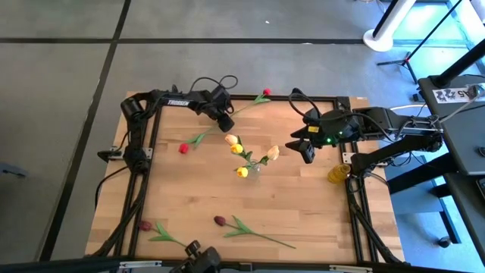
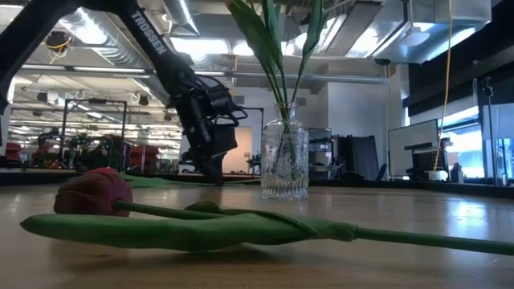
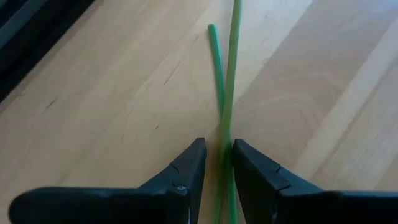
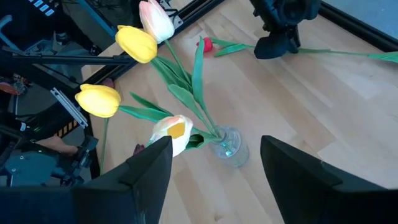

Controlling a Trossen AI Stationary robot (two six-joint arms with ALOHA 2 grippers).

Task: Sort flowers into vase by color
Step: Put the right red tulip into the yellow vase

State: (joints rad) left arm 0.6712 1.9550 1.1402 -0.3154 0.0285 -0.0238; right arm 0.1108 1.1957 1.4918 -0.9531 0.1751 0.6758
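Observation:
A clear glass vase stands mid-table and holds yellow and peach flowers. My left gripper is down at the table behind the vase. Its fingers are open a little and straddle two crossing green stems. These stems belong to the red flowers: one head lies at the back edge, the other lies left of the vase. My right gripper hangs open just right of the vase, empty.
Two dark maroon flowers lie near the front edge, one in the middle and one at the left. A small yellow object sits by the right frame rail. Black frame rails border the table.

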